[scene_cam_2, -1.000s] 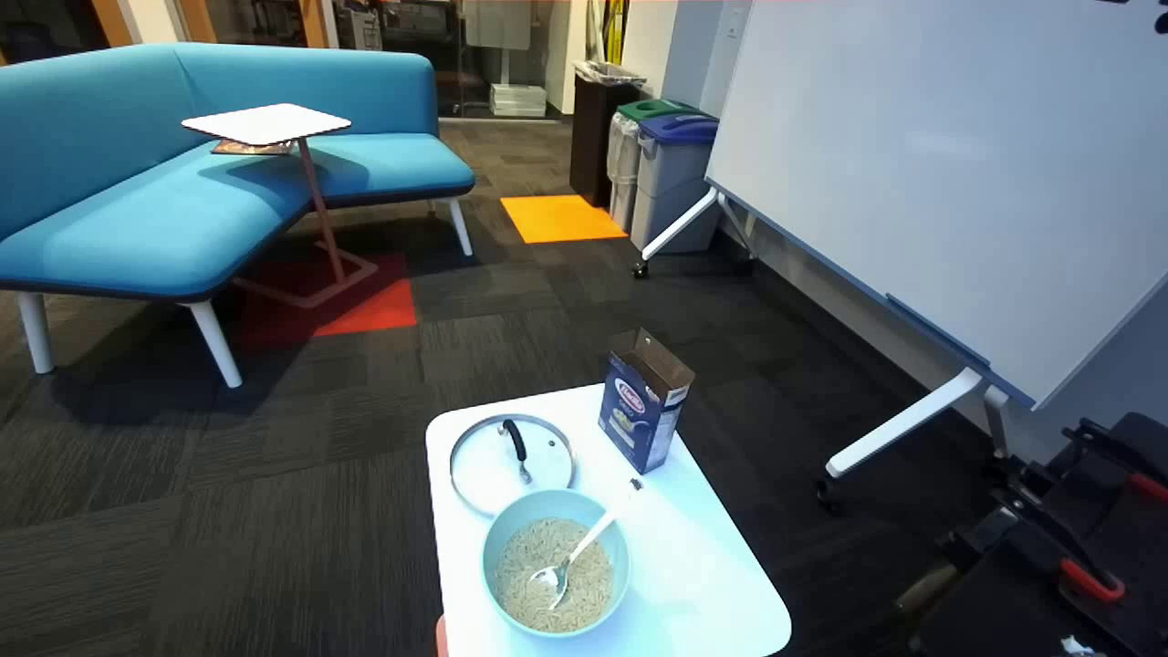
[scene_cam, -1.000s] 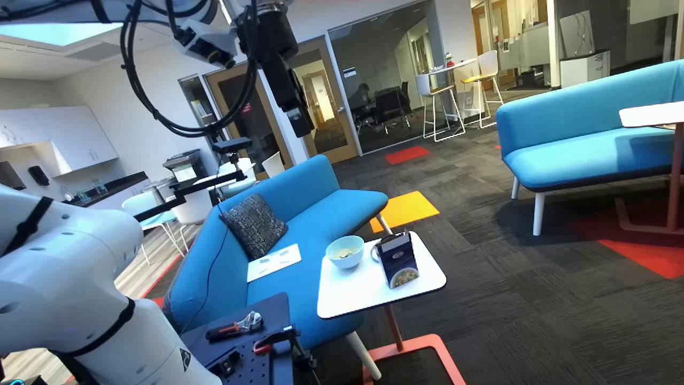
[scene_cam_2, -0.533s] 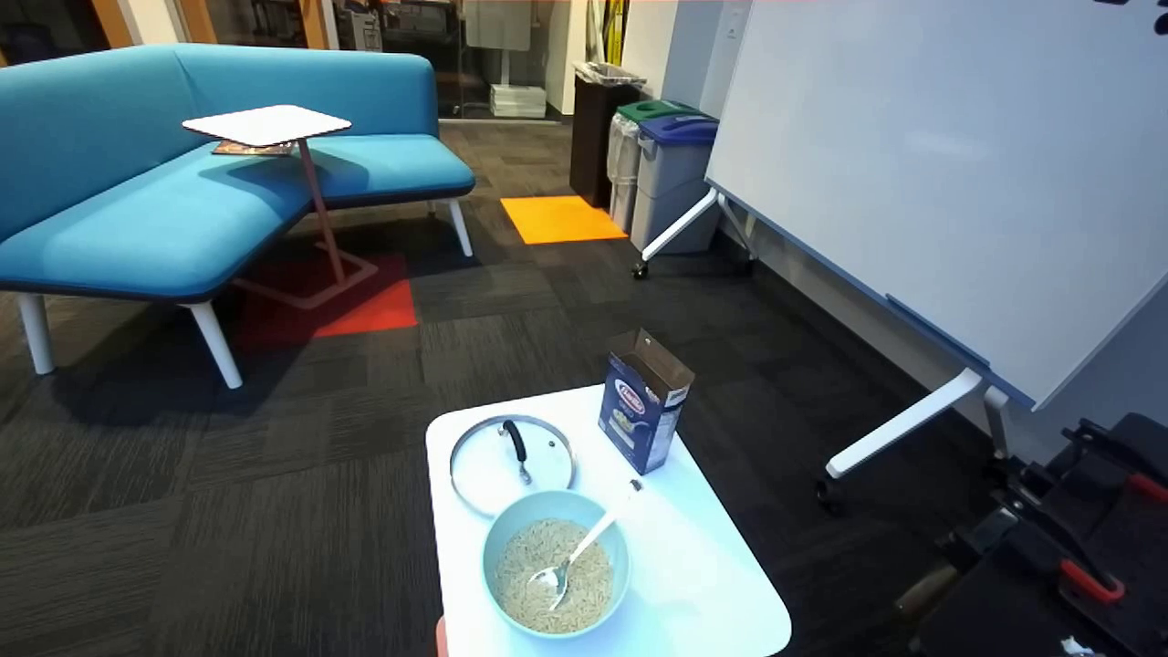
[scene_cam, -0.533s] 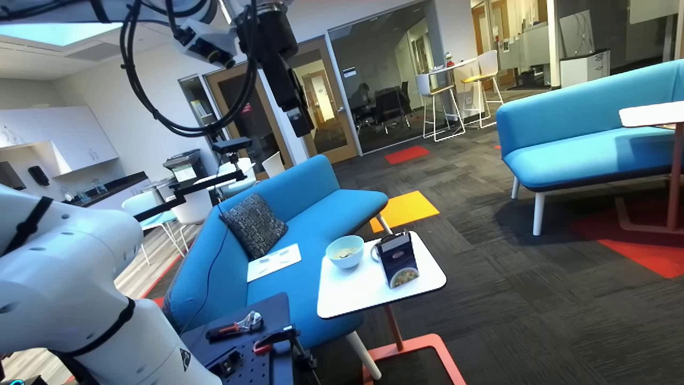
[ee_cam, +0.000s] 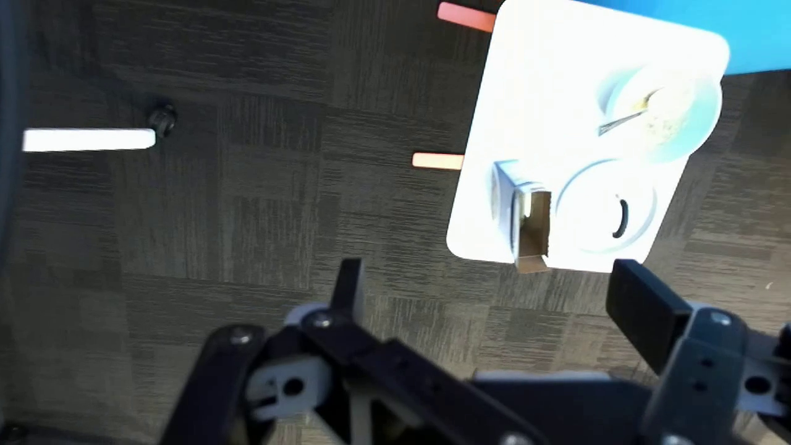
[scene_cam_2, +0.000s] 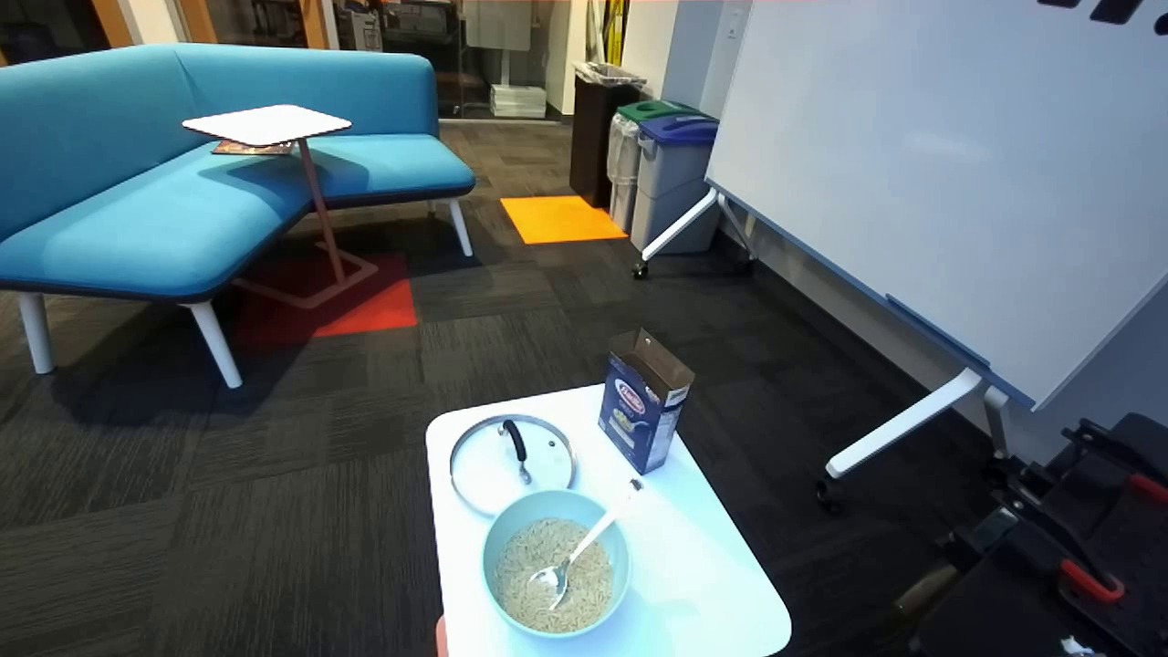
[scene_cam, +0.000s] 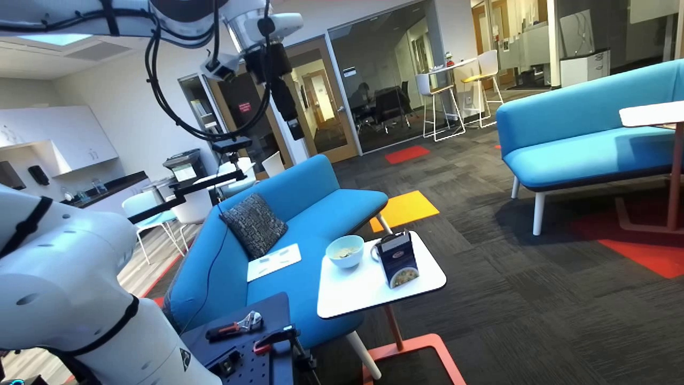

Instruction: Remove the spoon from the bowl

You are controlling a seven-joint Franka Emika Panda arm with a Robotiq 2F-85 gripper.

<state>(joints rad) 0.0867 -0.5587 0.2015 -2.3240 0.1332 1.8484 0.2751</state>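
Note:
The bowl is round and pale blue, holds small beige pieces, and stands on a small white table. It also shows in an exterior view and in the wrist view. The spoon lies in it, its head on the contents and its light handle over the rim toward the box. In the wrist view the spoon is partly lost in glare. My gripper is open and empty, fingers wide apart. In an exterior view my gripper hangs high above, well apart from the table and bowl.
An open blue pasta box stands near the table's edge. A glass lid with a black handle lies beside the bowl. A blue sofa borders the table. A dark bench with a wrench and a whiteboard are nearby.
The arm has moved: in an exterior view the gripper and wrist have shifted and turned slightly, the fingertips a little left and down. The bowl, spoon, box and lid have not moved.

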